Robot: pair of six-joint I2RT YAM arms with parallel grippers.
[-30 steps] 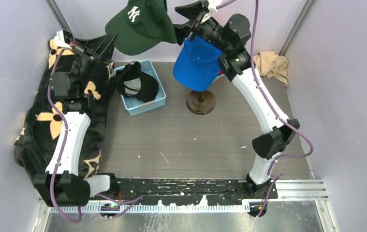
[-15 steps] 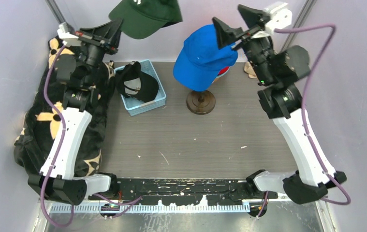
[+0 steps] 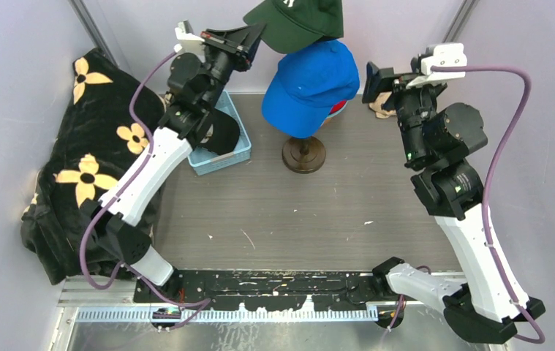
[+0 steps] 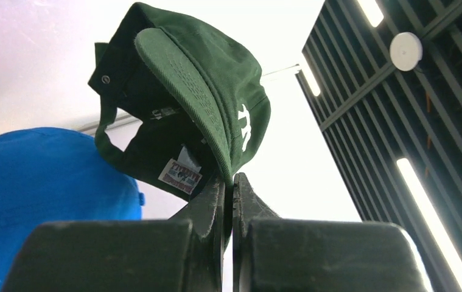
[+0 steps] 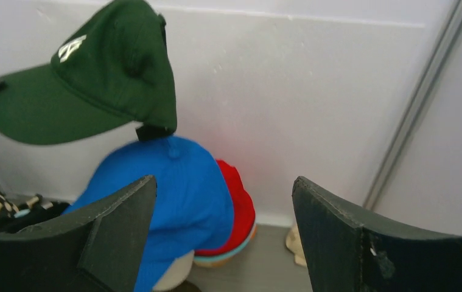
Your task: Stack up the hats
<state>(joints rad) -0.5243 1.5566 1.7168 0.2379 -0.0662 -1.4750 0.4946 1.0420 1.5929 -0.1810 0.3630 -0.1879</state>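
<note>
1. Left gripper: the jaws are pressed together on the brim edge of the dark green NY cap. The fabric is pinched between the fingertips, and the cap hangs upward from them with its open underside and inner label facing the wrist camera.
2. Seen from above, the left gripper is raised at the back of the cell. It holds the dark green NY cap in the air just above the blue baseball cap. I cannot tell whether the two caps touch.
3. Right gripper: the jaws are spread wide with nothing between them. They face the hat pile from its right side and are clear of it.
4. From above, the right gripper sits just right of the blue baseball cap at about the same height.
5. The blue baseball cap is on top of the pile on the stand. A red hat shows beneath it on the side facing the right gripper, with a thin teal and orange edge under that.
6. Light blue basket: it stands on the table left of the stand. The black cap is inside, partly hidden by the left arm.
7. A black floral blanket lies along the left wall.
8. A bit of beige cloth shows behind the right gripper.
</note>
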